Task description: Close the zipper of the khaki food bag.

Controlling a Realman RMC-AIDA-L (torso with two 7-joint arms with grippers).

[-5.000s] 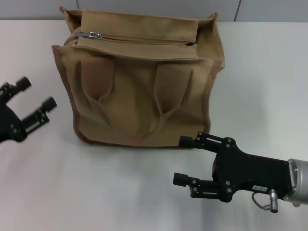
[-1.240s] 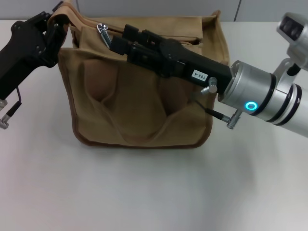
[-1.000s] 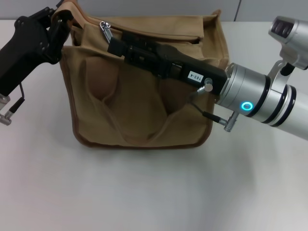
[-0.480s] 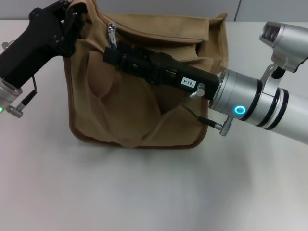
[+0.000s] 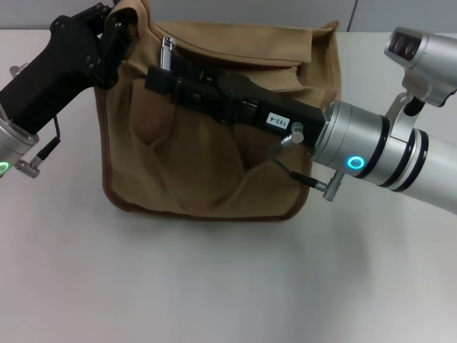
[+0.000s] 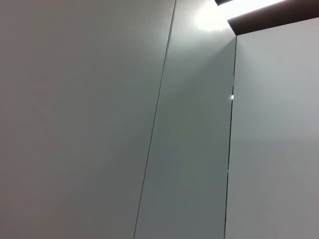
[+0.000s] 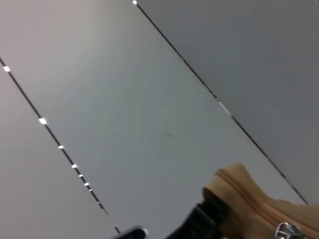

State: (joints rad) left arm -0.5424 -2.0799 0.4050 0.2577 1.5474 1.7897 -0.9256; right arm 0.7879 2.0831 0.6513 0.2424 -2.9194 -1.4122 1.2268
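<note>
The khaki food bag point(image 5: 207, 164) stands on the white table in the head view, its front and loop handles facing me. My left gripper point(image 5: 118, 28) is shut on the bag's top left corner, holding it up. My right gripper point(image 5: 158, 75) reaches across the bag's top front from the right. It is open at the base of the silver pull tab point(image 5: 166, 50), which stands upright at the left end of the zipper point(image 5: 235, 61). The right wrist view shows that bag corner point(image 7: 244, 191) and the silver pull tab point(image 7: 286, 231). The left wrist view shows only wall panels.
The white table point(image 5: 214, 286) stretches out in front of the bag and to both sides. A grey panelled wall point(image 5: 235, 11) runs behind it. The right arm's silver forearm point(image 5: 371, 153) hangs over the table beside the bag's right side.
Over the last second the left gripper has shifted to the right and the right gripper slightly to the left. The bag's top left corner and the upright pull tab moved with the left gripper. Five seconds ago both grippers were open, away from the bag.
</note>
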